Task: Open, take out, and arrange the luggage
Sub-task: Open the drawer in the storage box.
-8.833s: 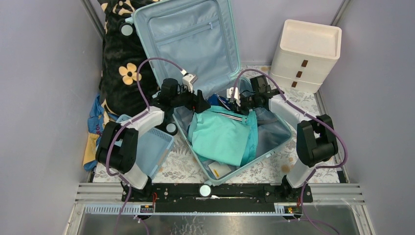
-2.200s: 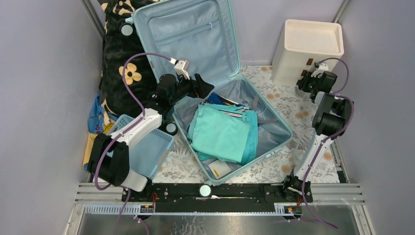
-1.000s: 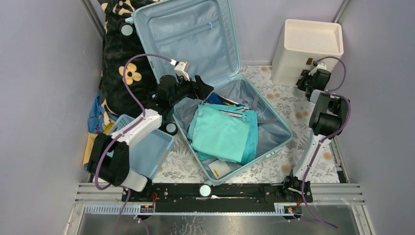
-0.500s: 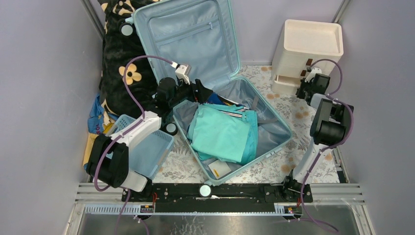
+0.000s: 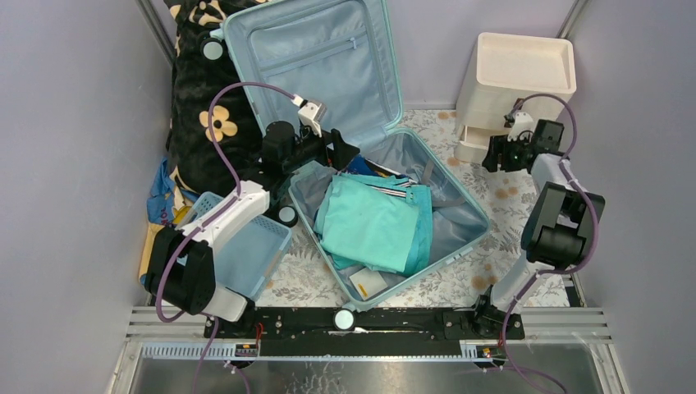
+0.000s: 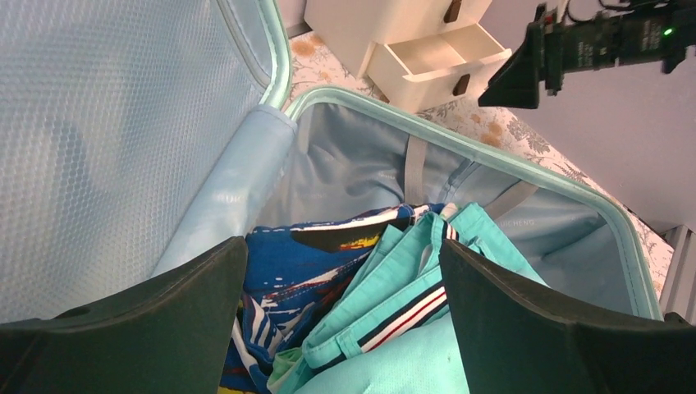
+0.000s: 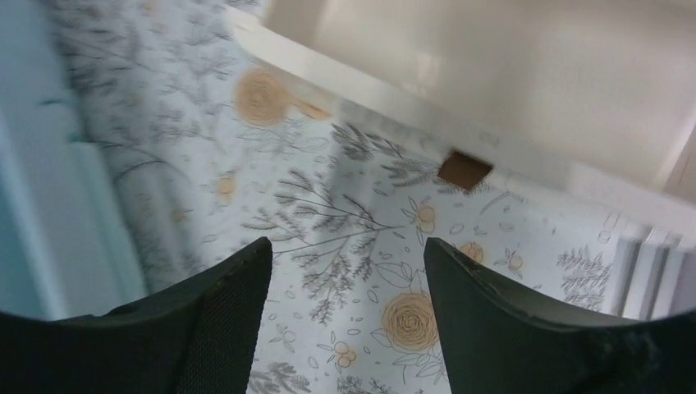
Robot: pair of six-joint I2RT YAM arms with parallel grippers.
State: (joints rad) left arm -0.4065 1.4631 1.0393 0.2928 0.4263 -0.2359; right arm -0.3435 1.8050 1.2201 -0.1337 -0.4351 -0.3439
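Observation:
The luggage (image 5: 460,215) lies open on the floor, its lid (image 5: 312,57) leaning upright against the back wall. A folded teal garment (image 5: 369,226) fills the base, with a blue patterned garment (image 5: 361,168) behind it. My left gripper (image 5: 341,152) hangs open over the back left corner of the base. In the left wrist view the left gripper (image 6: 343,246) frames the blue garment (image 6: 279,271) and the teal garment's striped band (image 6: 410,304) without touching them. My right gripper (image 5: 492,154) is open and empty beside the drawer unit. The right wrist view has that gripper (image 7: 346,245) over the floral mat (image 7: 328,205).
The cream drawer unit (image 5: 513,82) stands at the back right with a lower drawer (image 5: 469,141) pulled out; its brown handle (image 7: 464,169) is just ahead of my right fingers. A blue basket (image 5: 246,246) and a black floral blanket (image 5: 201,107) lie left of the luggage. Walls close both sides.
The right gripper, shut on the drawer handle a second ago, drew the drawer out, let go and now stands open in front of the unit. The left gripper has risen.

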